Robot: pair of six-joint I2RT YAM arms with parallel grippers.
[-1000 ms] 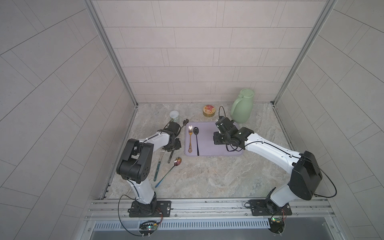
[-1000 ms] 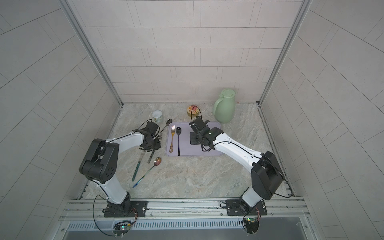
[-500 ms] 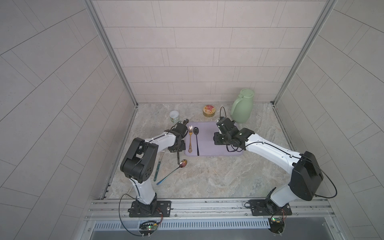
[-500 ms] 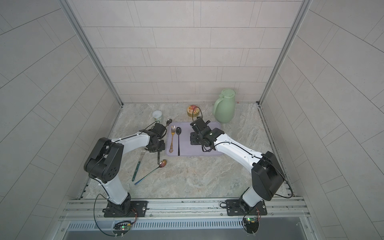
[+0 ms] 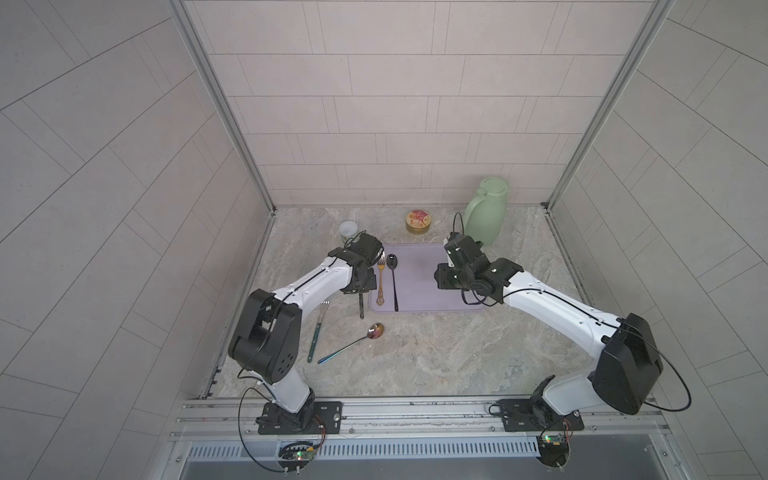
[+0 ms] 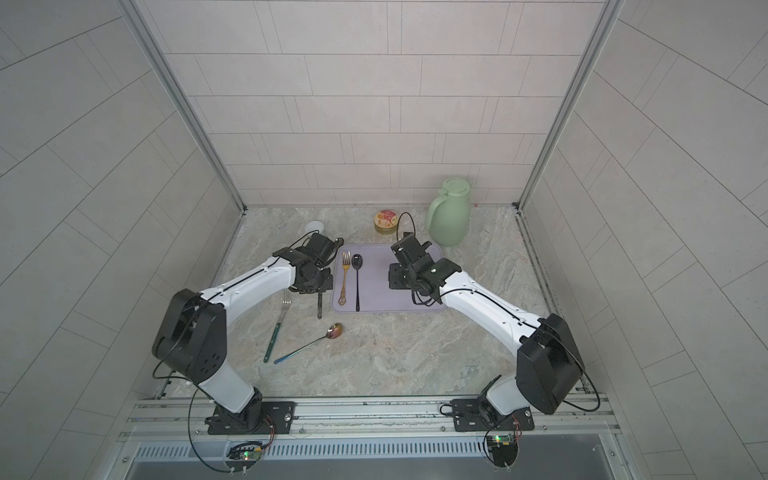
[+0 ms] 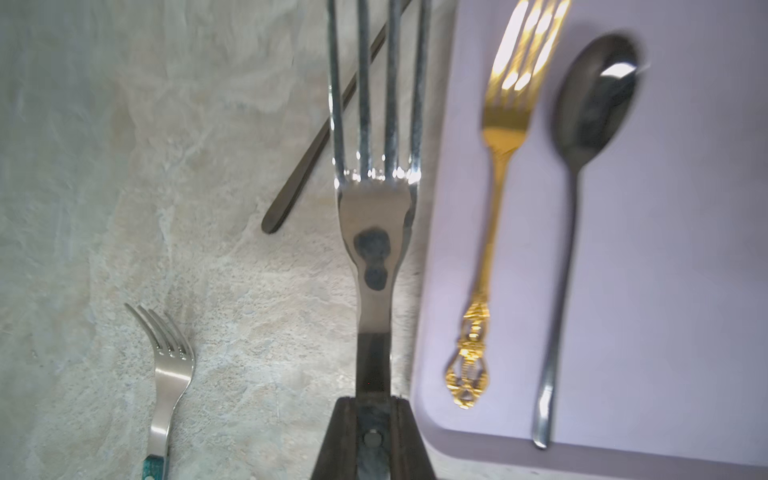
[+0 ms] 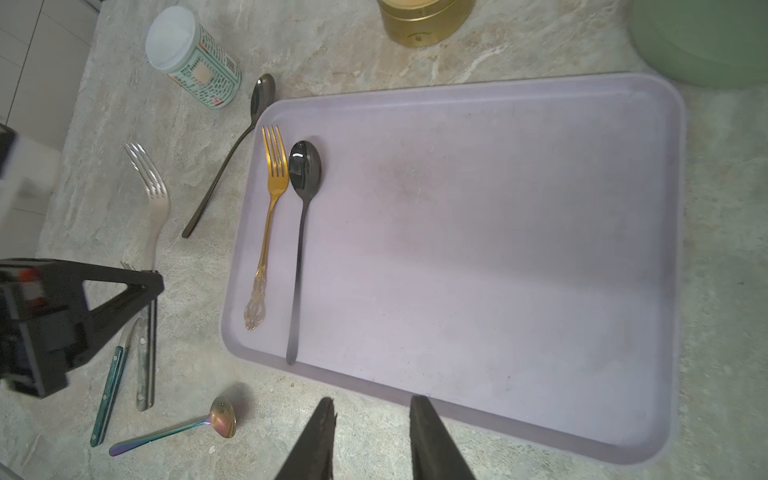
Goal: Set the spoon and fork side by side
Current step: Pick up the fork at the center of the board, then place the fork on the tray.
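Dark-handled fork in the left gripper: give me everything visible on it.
The dark-handled fork has four long steel tines, a shiny neck carrying dark blotches, and a dark handle with steel rivets along a metal spine. The left gripper is shut on the handle just below the neck, and the handle's tail sticks out behind the fingers in both top views. The fork runs roughly parallel to the lilac tray, beside its edge, over the stone table. Whether it touches the table can't be told.

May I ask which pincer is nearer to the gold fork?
Left. The left pincer, gripping a dark-handled fork, sits just off the tray edge beside the gold fork; the right pincer hovers open over the tray's opposite side.
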